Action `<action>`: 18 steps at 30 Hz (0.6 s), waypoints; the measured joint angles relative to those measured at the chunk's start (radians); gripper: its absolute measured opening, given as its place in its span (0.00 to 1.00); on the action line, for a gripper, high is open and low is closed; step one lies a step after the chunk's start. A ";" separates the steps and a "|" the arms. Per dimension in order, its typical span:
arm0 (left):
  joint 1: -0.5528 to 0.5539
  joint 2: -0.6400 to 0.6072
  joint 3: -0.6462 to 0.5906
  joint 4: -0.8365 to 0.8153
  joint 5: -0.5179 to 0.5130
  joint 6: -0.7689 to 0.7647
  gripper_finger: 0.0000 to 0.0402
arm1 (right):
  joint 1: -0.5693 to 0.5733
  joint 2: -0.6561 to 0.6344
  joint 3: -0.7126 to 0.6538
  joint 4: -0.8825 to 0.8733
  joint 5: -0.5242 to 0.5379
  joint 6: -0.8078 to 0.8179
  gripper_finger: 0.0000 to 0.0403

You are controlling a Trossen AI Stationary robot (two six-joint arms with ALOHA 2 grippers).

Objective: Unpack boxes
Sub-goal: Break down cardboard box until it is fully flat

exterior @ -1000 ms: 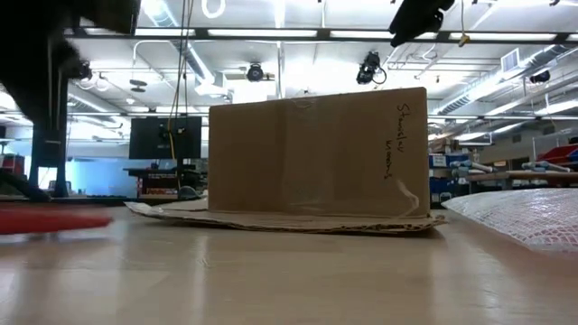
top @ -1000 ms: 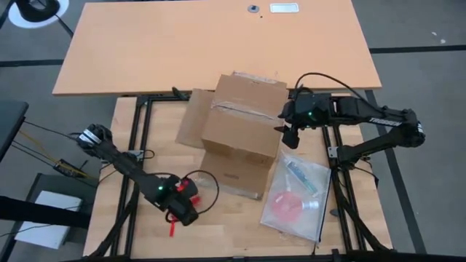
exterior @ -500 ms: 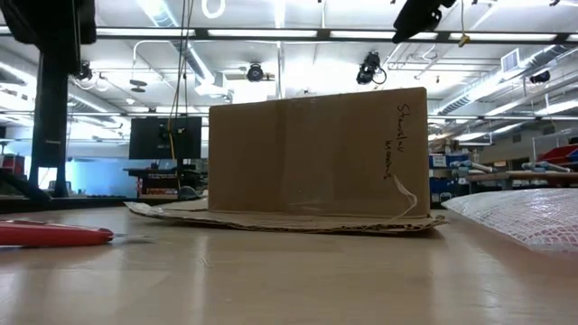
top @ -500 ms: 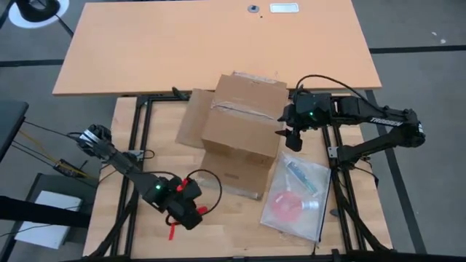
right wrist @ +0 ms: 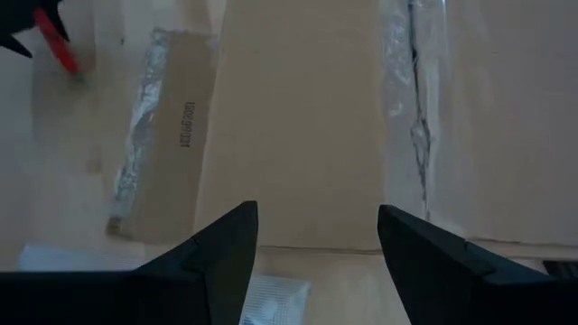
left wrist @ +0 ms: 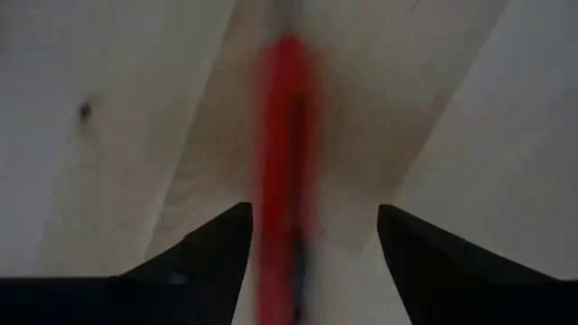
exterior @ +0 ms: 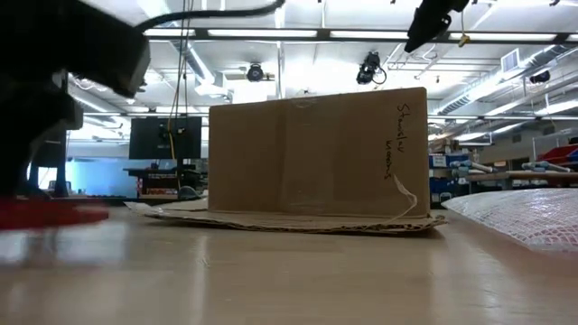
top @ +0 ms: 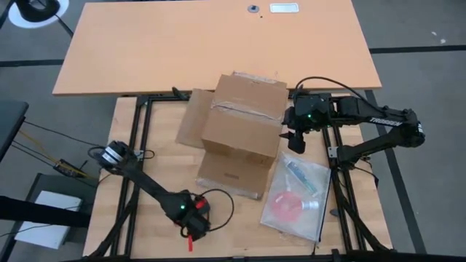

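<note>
Carton [top: 242,131] in your high view: plain brown, taped, flaps splayed, mid-surface; right tool [top: 295,140] beside it, open, empty. Low view adds handwriting on its side. Left wrist: left tool [left wrist: 312,239] open, astride a red box cutter, not gripping.

Robotics lab or industrial workshop. Open ceiling with exposed ducts and pipes [exterior: 488,86], long strip lights [exterior: 361,33], a dark wall monitor [exterior: 164,137] and cluttered benches [exterior: 506,176] behind the wooden worktop [exterior: 289,271]. Grey floor [top: 422,25] around it, seen from above.
</note>
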 joint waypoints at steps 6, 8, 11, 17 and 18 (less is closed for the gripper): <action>-0.016 -0.031 0.000 -0.168 -0.060 0.024 0.64 | 0.000 0.000 0.000 0.001 0.000 0.035 0.58; -0.022 -0.044 -0.018 -0.176 -0.067 0.055 0.64 | 0.000 0.000 0.000 0.002 0.000 0.035 0.58; -0.029 -0.076 -0.089 -0.100 -0.026 0.083 0.63 | 0.000 0.001 0.000 0.003 0.000 0.059 0.58; -0.029 -0.111 -0.132 -0.109 -0.002 0.080 0.62 | 0.000 0.001 0.000 0.003 -0.011 0.120 0.58; -0.029 -0.128 -0.133 -0.148 -0.016 0.077 0.62 | 0.000 0.001 0.000 0.003 -0.018 0.121 0.58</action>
